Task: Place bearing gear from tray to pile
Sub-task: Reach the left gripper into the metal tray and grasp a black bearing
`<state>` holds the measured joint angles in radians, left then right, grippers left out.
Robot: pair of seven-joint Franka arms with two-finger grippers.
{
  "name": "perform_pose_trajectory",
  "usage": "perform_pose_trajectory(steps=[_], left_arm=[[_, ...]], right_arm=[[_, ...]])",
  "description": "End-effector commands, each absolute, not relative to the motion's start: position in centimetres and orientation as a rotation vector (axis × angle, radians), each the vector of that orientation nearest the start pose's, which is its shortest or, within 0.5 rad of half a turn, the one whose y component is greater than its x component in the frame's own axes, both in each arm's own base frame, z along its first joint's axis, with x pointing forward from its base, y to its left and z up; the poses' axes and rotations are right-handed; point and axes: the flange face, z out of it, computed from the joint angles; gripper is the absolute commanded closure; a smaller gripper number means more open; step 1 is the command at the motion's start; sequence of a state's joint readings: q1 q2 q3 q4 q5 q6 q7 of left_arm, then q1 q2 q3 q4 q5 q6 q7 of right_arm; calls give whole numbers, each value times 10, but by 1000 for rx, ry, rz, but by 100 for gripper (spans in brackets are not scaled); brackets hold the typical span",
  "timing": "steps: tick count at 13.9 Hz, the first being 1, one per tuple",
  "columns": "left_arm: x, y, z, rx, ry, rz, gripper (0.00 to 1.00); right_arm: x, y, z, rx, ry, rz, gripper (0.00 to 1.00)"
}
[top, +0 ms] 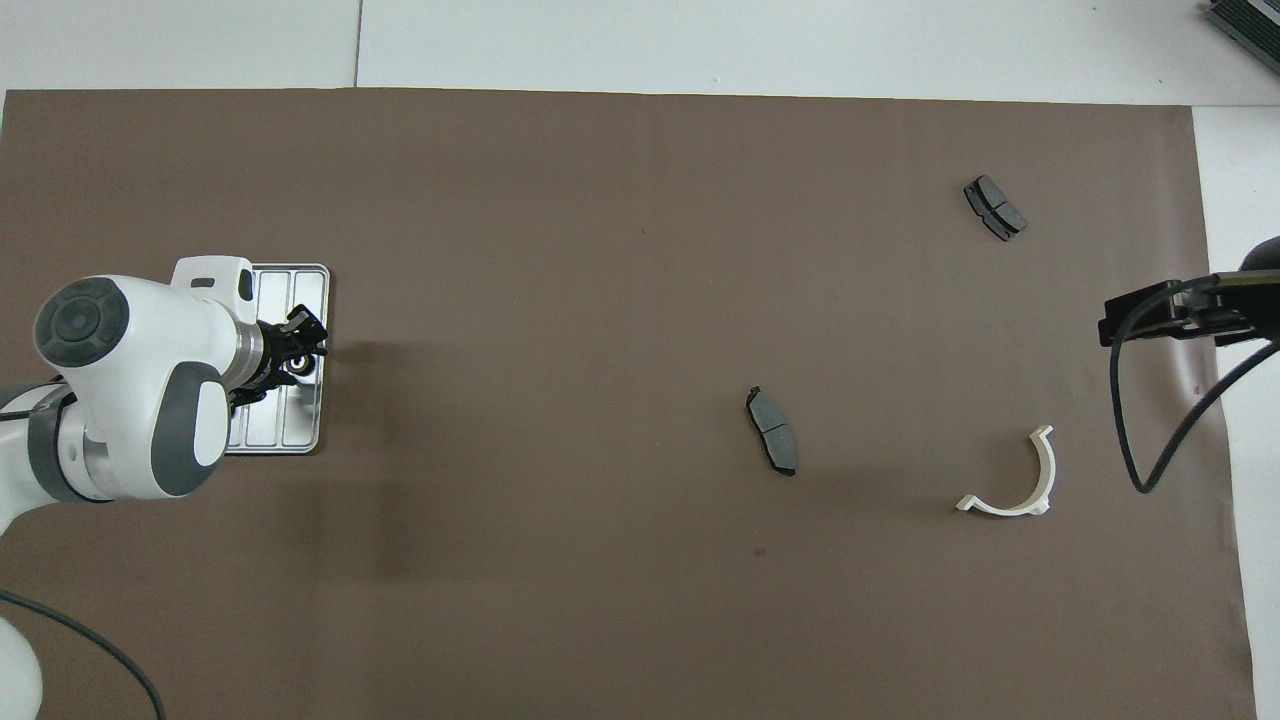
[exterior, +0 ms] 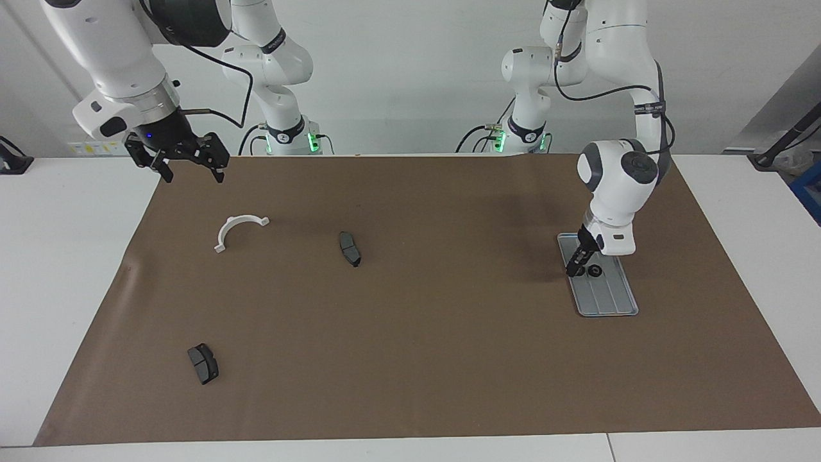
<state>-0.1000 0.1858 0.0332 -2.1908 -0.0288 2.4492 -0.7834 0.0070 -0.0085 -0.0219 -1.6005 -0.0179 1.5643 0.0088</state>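
Observation:
The grey-blue ribbed tray lies toward the left arm's end of the table and also shows in the overhead view. Three small black round gears lie in it; two gears are free. My left gripper is down at the other gear, right at the tray's rim; from above the left gripper covers part of that gear. The pile is a white half-ring bracket and two dark brake pads. My right gripper waits open, raised over the mat's corner.
The brown mat covers most of the white table. From above, the bracket and the brake pads lie spread apart toward the right arm's end. The right gripper shows at that view's edge.

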Motion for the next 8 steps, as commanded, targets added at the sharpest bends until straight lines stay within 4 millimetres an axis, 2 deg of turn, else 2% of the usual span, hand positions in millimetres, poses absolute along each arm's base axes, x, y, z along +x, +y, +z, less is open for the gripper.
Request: perform_pose_trajectory(steps=[1, 5, 8], left_arm=[[548, -32, 308, -2942, -1221, -104, 53], [550, -27, 309, -2895, -1358, -142, 53], [546, -27, 302, -2888, -1383, -157, 51]], right_arm=[[547, -9, 614, -3142, 53, 60, 0], [547, -9, 614, -3142, 53, 60, 0], [547, -9, 614, -3142, 53, 63, 0]])
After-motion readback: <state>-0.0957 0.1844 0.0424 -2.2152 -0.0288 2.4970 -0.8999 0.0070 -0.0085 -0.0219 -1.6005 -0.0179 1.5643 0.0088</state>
